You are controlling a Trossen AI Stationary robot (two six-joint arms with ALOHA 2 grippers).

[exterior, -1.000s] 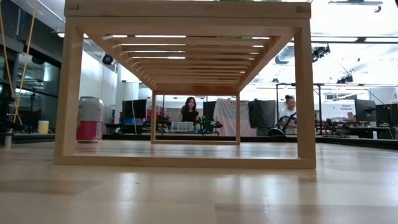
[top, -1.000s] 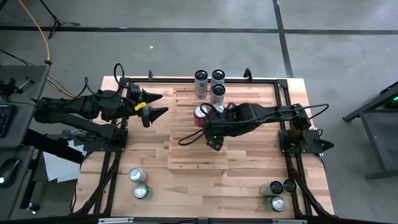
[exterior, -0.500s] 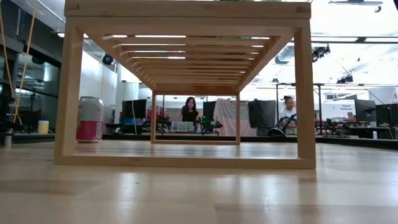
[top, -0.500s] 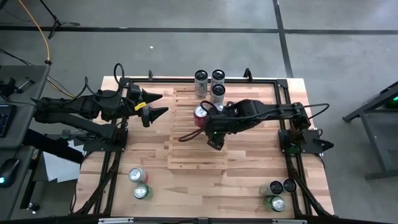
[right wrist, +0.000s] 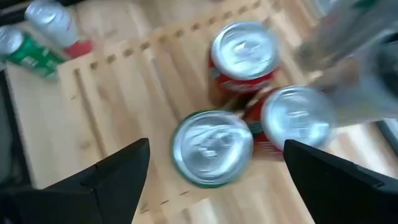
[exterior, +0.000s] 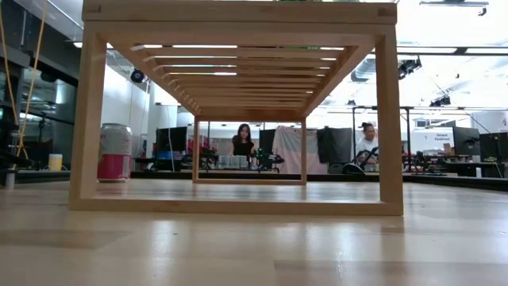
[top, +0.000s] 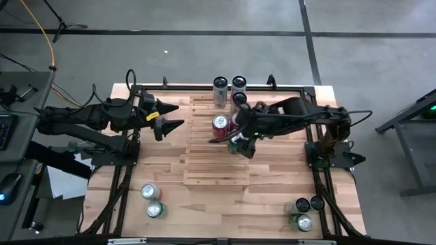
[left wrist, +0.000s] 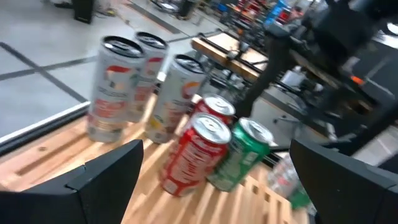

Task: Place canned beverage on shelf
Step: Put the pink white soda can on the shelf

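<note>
High view first: we see our right tool (top: 240, 145) above the slatted shelf (top: 204, 160), beside a red can (top: 220, 125) standing on the slats. A second ago this tool sat lower on the shelf, with the arm stretched flat toward the middle; half a second ago it was much the same. Now the arm has folded back toward the far right corner and the tool has moved up the picture, closer to the cans. The red can has kept its place on the shelf throughout.

Our right wrist view looks down on three can tops close together on the slats: a green can (right wrist: 211, 148) nearest the middle, a red one (right wrist: 244, 50) beyond it and another red one (right wrist: 294, 123) beside them. The tool's two dark fingers (right wrist: 109, 180) stand wide apart on either side, grasping nothing.

Three pale cans (top: 230, 90) stand on the slats at the far end of the shelf. Two more cans (top: 152, 200) sit near the front left, and three (top: 302, 211) near the front right.

Our left tool (top: 172, 114) hovers at the shelf's left edge, fingers spread and released, unchanged from the earlier frames. Its wrist view shows the pale cans, both red cans and the green one.

Low view shows the shelf's frame and a pink can (exterior: 115, 152) to its left, the same as before.
</note>
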